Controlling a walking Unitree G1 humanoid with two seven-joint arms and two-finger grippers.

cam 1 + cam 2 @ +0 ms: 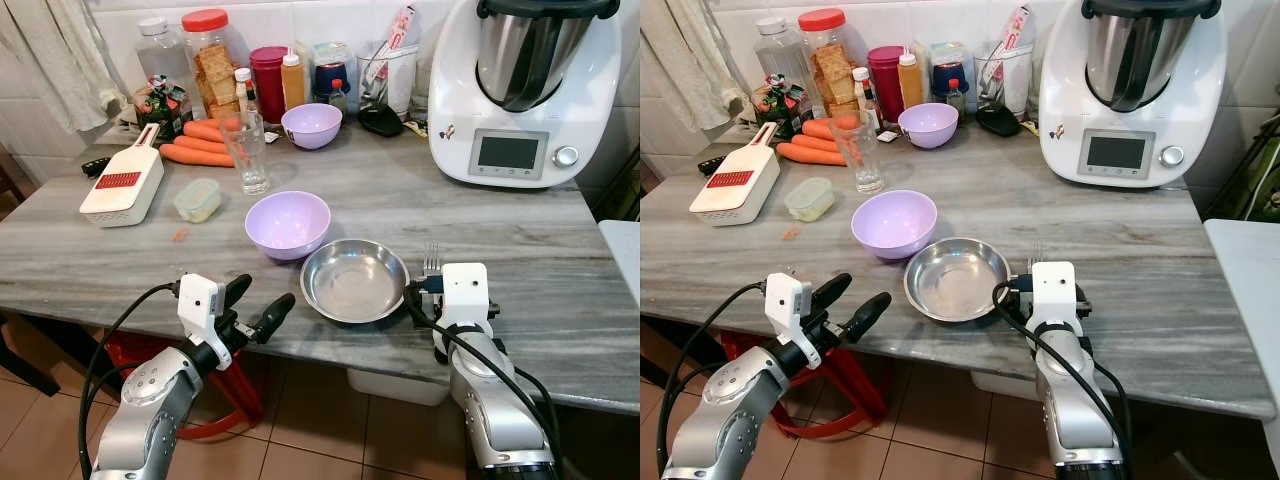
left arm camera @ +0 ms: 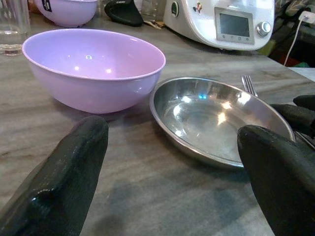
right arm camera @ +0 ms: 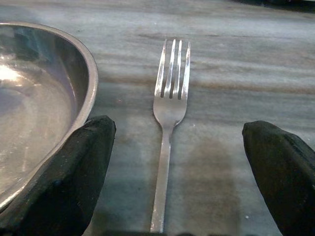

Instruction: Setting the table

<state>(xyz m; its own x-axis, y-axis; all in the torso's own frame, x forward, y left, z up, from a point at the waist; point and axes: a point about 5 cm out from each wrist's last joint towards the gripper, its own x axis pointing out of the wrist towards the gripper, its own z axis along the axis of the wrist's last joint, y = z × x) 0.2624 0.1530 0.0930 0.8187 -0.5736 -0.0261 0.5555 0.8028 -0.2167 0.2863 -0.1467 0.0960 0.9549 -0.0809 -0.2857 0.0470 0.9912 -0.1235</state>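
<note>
Fork point(image 3: 169, 113) handle hidden under right end effector point(image 3: 179, 162), released, straddling it; left end effector point(image 2: 172, 172) released too.

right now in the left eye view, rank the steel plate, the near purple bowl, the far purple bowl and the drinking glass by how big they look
1. steel plate
2. near purple bowl, slightly smaller
3. far purple bowl and drinking glass: unsure, both stand farther from the camera

Home kitchen — food processor point(image 1: 525, 85), carrots point(image 1: 197, 143)
</note>
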